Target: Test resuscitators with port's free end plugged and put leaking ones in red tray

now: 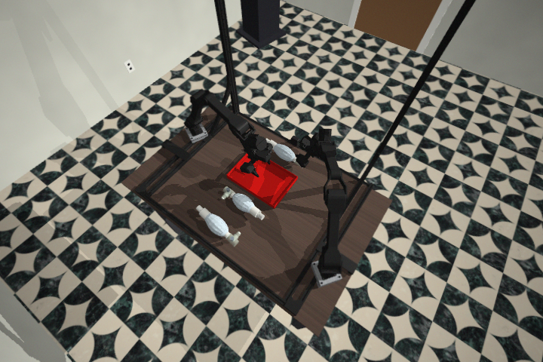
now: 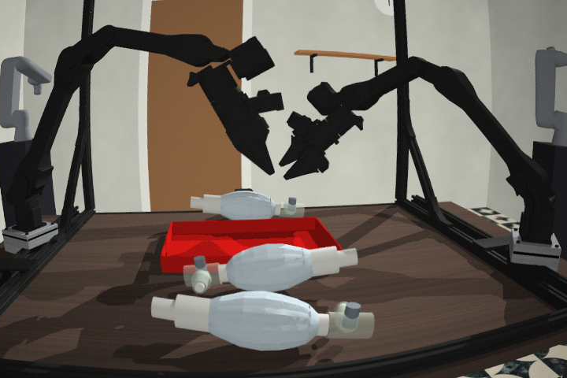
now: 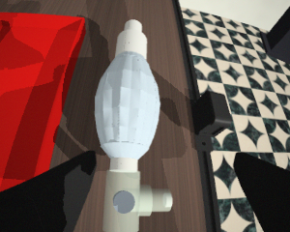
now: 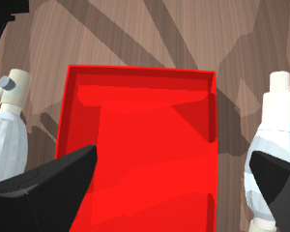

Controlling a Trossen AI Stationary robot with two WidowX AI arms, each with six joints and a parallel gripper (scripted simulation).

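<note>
Both grippers open above the table, all three resuscitators outside the tray

From here, the right gripper (image 1: 262,168) (image 2: 272,172) (image 4: 174,156) hangs over the red tray (image 1: 276,185) (image 2: 248,226) (image 3: 19,97) (image 4: 150,159), fingers wide, nothing between them. The left gripper (image 1: 295,150) (image 2: 283,172) (image 3: 165,159), also spread and holding nothing, seems to hover above the far resuscitator (image 1: 284,152) (image 2: 247,205) (image 3: 128,103) (image 4: 7,142), though the dark arms muddle that view. In front of the tray lies the middle resuscitator (image 1: 243,202) (image 2: 270,267) (image 4: 268,140); nearer still, the third resuscitator (image 1: 216,225) (image 2: 264,320) lies on the table.

Checkered floor (image 1: 486,140) (image 2: 534,356) (image 3: 237,103); brown door (image 1: 394,19) (image 2: 194,106); pale walls (image 1: 88,38) (image 2: 338,26); wooden shelf (image 2: 346,55).
</note>
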